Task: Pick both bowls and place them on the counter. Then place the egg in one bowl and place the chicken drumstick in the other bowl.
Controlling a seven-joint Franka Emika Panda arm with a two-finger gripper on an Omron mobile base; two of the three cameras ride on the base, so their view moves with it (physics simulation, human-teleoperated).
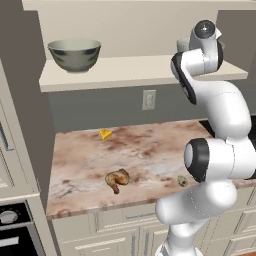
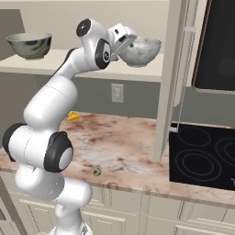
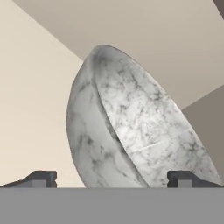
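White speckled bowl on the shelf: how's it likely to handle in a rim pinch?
The white speckled bowl looks rigid and glossy, so probably slippery. Its wall is thin beside the open gripper, so a rim pinch likely fits. Rounded underside: it may rock or tip if nudged on the shelf.

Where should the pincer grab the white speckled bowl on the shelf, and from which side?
Probably the near rim of the white speckled bowl, approached from the shelf's open front. It stands upright, and its wall is thin, so one finger can go inside and one outside. The pincer is open and faces that edge.
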